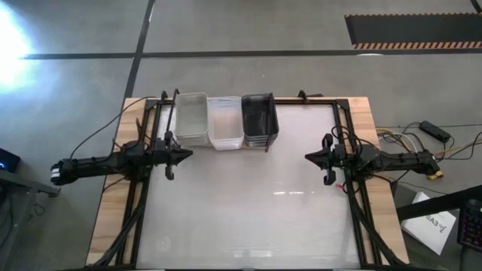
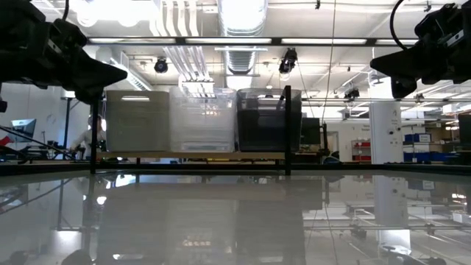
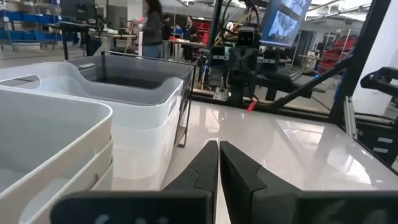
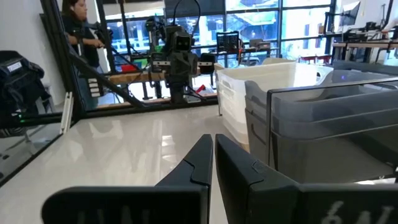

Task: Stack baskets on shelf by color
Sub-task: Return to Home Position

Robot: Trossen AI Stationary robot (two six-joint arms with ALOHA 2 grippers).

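Three stacks of baskets stand side by side on the shelf (image 2: 191,156) at the table's far edge: whitish light grey (image 1: 191,118) at the left, clear (image 1: 224,122) in the middle, dark grey (image 1: 260,119) at the right. The shelf's black wire uprights (image 2: 287,129) stand beside them. My left gripper (image 1: 187,153) hovers shut and empty near the light grey stack. My right gripper (image 1: 309,156) hovers shut and empty to the right of the dark grey stack.
The white tabletop (image 1: 248,203) stretches from the shelf to the near edge. Black arm frames run along the table's left (image 1: 139,203) and right (image 1: 365,218) sides. People (image 4: 78,31) and equipment show in the room beyond the table.
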